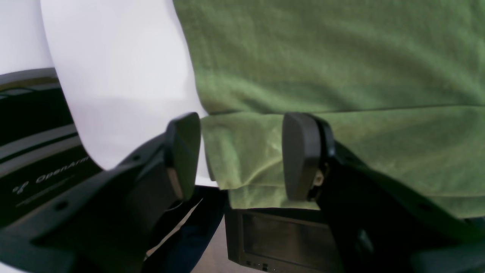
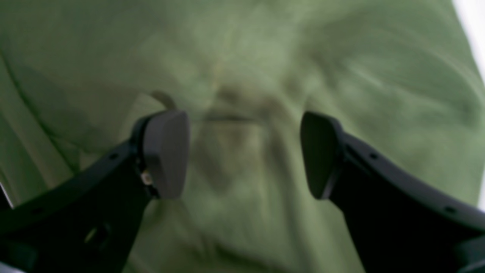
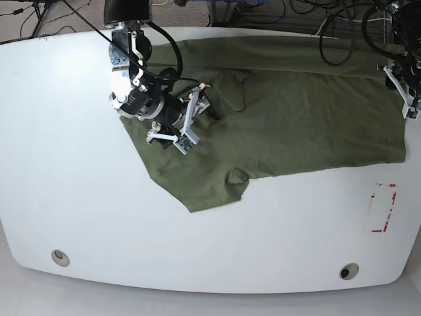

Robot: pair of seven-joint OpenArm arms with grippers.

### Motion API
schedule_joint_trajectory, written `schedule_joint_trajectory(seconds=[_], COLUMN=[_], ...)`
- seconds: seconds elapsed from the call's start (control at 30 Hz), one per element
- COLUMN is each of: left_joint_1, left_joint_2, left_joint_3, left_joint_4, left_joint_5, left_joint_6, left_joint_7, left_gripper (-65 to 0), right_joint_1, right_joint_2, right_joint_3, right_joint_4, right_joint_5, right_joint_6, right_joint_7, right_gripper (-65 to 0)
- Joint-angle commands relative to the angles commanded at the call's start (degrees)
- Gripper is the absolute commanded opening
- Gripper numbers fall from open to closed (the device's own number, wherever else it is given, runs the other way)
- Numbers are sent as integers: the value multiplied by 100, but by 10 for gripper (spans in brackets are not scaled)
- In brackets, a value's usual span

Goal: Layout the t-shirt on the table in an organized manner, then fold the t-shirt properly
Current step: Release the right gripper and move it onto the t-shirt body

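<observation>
The large glossy white table with rounded edges (image 3: 79,197) carries a wrinkled olive-green cotton t-shirt (image 3: 296,125), spread from about 10 o'clock across to 3 o'clock. A red tape rectangle (image 3: 383,208) sits near 4 o'clock. Round metal grommets lie at 7 o'clock (image 3: 60,257) and 5 o'clock (image 3: 348,270).

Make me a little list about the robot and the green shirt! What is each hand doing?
shirt: olive-green t-shirt, spread but wrinkly, one sleeve bunched near its middle
table: white table, shirt lying on its far half
right hand: right hand open, over the shirt's sleeve end, holding nothing
left hand: left hand open, at the shirt's other end, cloth edge between its fingers, not pinched
red tape: red tape on the table, apart from the shirt
folding: not started
</observation>
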Motion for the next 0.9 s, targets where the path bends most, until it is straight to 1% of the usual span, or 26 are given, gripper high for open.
schedule_joint_trajectory(seconds=[0.1,0.23,0.43,0.57,0.67,0.73,0.77,0.8,0.87,0.9], left_joint_1=[9,9,9,9,9,9,9,9,9,9], left_joint_2=[0,0,0,0,0,0,0,0,0,0], left_joint_3=[0,0,0,0,9,9,9,9,26,26], left_joint_4=[-9,-9,-9,-9,-9,-9,-9,-9,-9,-9], left_joint_5=[0,0,0,0,0,0,0,0,0,0], left_joint_6=[0,0,0,0,0,0,0,0,0,0], left_joint_7=[0,-9,-9,-9,-9,-9,-9,-9,-9,-9], left_gripper=[-332,-332,-332,-332,-332,-332,-332,-332,-332,-332], right_joint_1=[0,-9,-44,-44,-35,-26,-18,-18,-9,-9], right_joint_2=[0,-9,9,88,141,158,158,167,220,229], right_joint_3=[-149,-220,-220,-211,-211,-211,-211,-211,-211,-211], right_joint_4=[-264,-519,-888,-932,-932,-932,-932,-932,-932,-932], right_joint_5=[-193,-378,-440,-440,-440,-440,-440,-440,-440,-440], right_joint_6=[0,0,0,0,0,0,0,0,0,0], right_joint_7=[290,440,905,985,993,993,993,993,1002,1002], right_gripper=[-212,-212,-214,-216,-266,-327,-371,-385,-465,-479])
